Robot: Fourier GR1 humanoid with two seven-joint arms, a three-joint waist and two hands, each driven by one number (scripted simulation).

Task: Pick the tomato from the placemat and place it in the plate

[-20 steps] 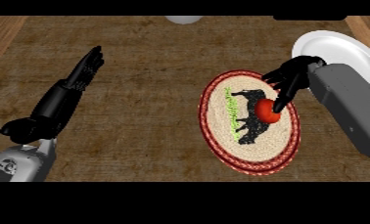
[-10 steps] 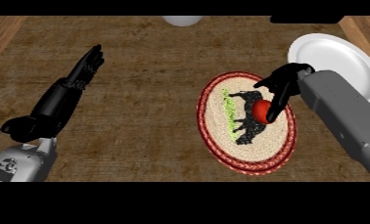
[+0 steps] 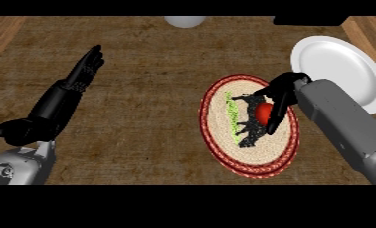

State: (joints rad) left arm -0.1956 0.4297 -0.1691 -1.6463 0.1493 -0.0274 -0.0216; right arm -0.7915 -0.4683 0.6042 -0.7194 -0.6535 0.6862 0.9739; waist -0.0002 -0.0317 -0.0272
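Note:
A red tomato (image 3: 262,113) lies on the oval placemat (image 3: 223,127), which has a red rim and a dark animal figure. My right hand (image 3: 280,95) reaches over the mat from the right. Its thumb hangs down along the tomato's right side and its fingers stretch toward the left above it; part of the tomato is hidden behind the thumb. The white plate (image 3: 336,65) sits at the right edge, just beyond that hand. My left hand (image 3: 77,78) rests open at the left, fingers straight and pointing up, far from the mat.
A pale round object (image 3: 184,21) sits at the counter's far edge, top centre. A dark block (image 3: 312,20) shows at the top right. Wooden counter top spreads between the left arm and the mat.
The right hand has drawn down and left over the mat, with its thumb lowering beside the tomato. The tomato has stayed on the mat. The left hand has not moved.

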